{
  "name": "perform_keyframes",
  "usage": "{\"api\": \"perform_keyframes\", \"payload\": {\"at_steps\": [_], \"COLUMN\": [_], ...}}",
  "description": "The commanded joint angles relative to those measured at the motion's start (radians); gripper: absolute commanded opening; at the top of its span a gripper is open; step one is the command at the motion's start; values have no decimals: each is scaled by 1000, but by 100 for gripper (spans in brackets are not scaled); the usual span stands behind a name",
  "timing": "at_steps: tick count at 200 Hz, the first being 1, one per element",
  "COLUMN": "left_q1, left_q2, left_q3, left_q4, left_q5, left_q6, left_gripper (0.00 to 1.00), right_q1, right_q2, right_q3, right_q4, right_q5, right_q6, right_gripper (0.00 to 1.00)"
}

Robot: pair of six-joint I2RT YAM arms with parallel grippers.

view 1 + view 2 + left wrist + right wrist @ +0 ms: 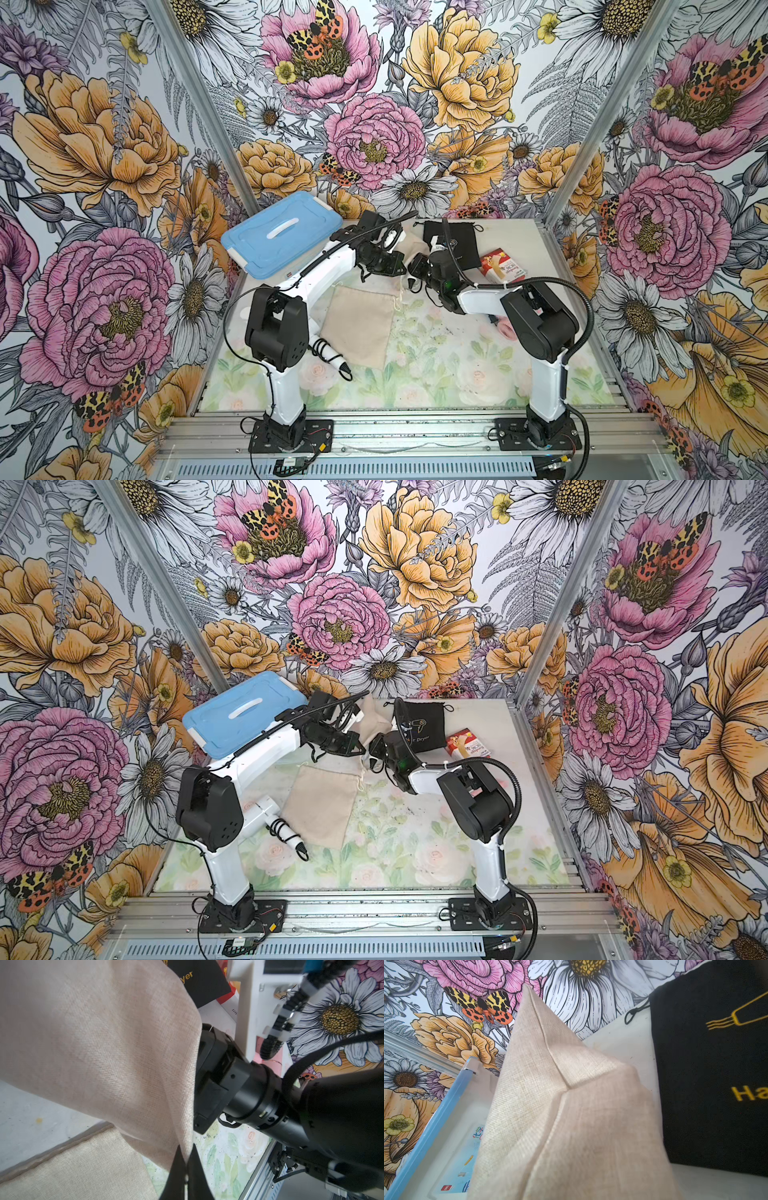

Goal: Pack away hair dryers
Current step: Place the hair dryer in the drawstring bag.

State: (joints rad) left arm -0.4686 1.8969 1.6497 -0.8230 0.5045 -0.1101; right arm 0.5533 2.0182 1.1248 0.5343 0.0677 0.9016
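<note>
At ten o'clock on the counter (436, 374) sits a blue-lidded box (270, 245), lid on. At eight o'clock the white hair dryer (262, 810) lies on its side, half tucked under the left arm's elbow. Its handle, with black cord coiled round it, points toward five. Just beside it, toward the middle, lies a flat beige pouch (357, 328).

At twelve o'clock the left pincer (188, 1174) is clamped on the edge of a lifted beige pouch (104, 1043), which hangs between the two arms. The right pincer (376, 748) meets the same cloth from the other side. The fabric covers its tips, so I cannot tell whether it grips or merely rests there. The pouch's bulge may be a third dryer, though nothing shows it.

At one o'clock lies a black pouch (428, 729), and at two a red and white carton (503, 266). At three o'clock the pink hair dryer (505, 326) peeks out beneath the right arm.

The dryers look like light, hard plastic shells: stiff, smooth and likely to slip at the rounded barrel. The handle is the better hold, though the springy cord loops could snag on a pouch mouth. Both loose dryers lie under an arm's elbow, so each arm shadows the dryer nearest it. The limp pouch mouth needs holding wide.
</note>
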Motion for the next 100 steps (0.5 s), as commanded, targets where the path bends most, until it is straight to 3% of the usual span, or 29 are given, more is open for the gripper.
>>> {"api": "perform_keyframes", "payload": {"at_steps": [1, 16, 100], "left_q1": [1, 6, 70], "left_q2": [26, 44, 124], "left_q3": [59, 91, 278], "left_q4": [5, 5, 24], "left_q5": [-7, -1, 22], "left_q6": [-23, -37, -115], "left_gripper": [0, 0, 0], "right_q1": [6, 5, 5], "right_q2": [15, 16, -74], "right_q3": [49, 57, -2], "right_q4": [46, 18, -65], "right_q5": [19, -5, -130], "right_q6": [17, 17, -28], "right_gripper": [23, 26, 63]}}
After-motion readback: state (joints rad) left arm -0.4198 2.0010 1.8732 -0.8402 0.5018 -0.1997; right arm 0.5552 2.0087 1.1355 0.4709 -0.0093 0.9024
